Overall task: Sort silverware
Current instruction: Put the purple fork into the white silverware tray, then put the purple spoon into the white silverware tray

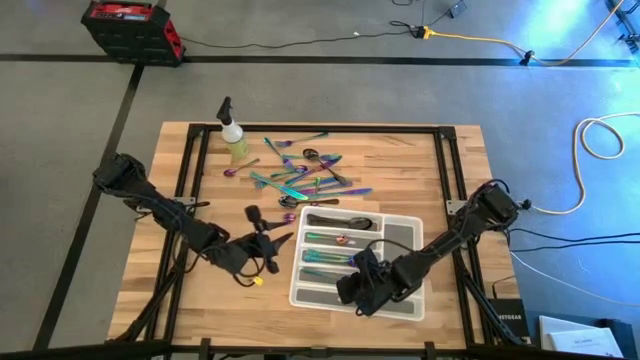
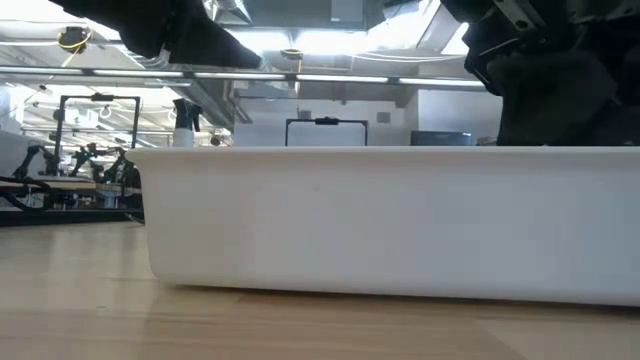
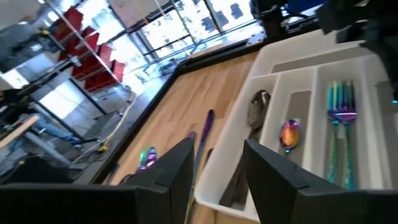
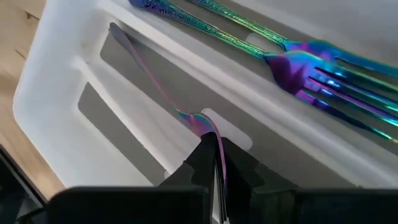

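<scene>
R gripper [image 4: 214,163] is down in the white compartment tray [image 1: 405,300], at the tray's near end, fingers clamped on the head end of a slim rainbow utensil [image 4: 158,87]. Its handle runs along the floor of one long slot and the other end lifts up between the pads; can't tell which type it is, since the head is hidden by the fingers. In the next slot over, two rainbow forks [image 4: 311,65] lie side by side, tines the same way.

L gripper [image 3: 214,174] hovers just beside the tray's left edge, over bare wood, fingers spread apart w/ nothing between them. From its wrist cam: a dark spoon [image 3: 258,106] sits in the tray's outer slot, a small rainbow spoon [image 3: 289,134] in the slot beside it, the same two rainbow forks [image 3: 341,112] one slot further in. A purple handle [image 3: 205,134] lies on the table just outside the tray wall.

Rest of the silverware: loose pile of rainbow pieces [image 1: 300,178] on the wooden table [image 1: 200,300], beyond the tray's far end, spread toward the yellow-green spray bottle [image 1: 236,140], which stands upright at the pile's left. A small purple spoon [image 1: 232,172] lies just beside the bottle.

Low cam: the tray's white side wall [image 2: 390,220] fills the middle of the view, w/ dark arm parts above it.
</scene>
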`<control>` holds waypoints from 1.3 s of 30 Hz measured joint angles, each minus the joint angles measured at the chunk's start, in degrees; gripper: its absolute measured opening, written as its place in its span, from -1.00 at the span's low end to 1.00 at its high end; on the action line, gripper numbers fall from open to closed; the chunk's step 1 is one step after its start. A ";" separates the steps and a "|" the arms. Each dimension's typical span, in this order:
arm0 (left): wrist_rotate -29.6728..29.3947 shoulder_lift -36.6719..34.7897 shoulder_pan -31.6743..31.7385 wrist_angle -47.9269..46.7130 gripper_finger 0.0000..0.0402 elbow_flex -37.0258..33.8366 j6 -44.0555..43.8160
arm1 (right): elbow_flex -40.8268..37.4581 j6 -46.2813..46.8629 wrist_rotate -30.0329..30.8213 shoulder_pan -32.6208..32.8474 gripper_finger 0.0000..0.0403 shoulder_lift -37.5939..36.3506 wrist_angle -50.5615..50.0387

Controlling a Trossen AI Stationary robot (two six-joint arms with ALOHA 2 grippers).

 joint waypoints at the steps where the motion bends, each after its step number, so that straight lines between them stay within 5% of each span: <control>1: 0.72 0.00 0.20 0.02 -0.38 0.00 -0.21 | 0.00 -0.49 0.06 0.00 -1.00 0.00 -0.02; 6: 5.60 0.00 0.92 0.00 -0.38 0.00 -0.62 | 0.00 -1.20 0.54 0.04 -0.98 0.00 -0.10; 29: 5.79 0.00 1.08 0.00 -0.38 0.02 -0.79 | -0.04 -3.01 4.16 0.12 -0.65 0.00 -1.98; 39: 5.01 0.00 1.18 -0.02 -0.38 0.02 2.05 | 11.95 -4.22 10.92 2.13 -0.64 0.00 -26.00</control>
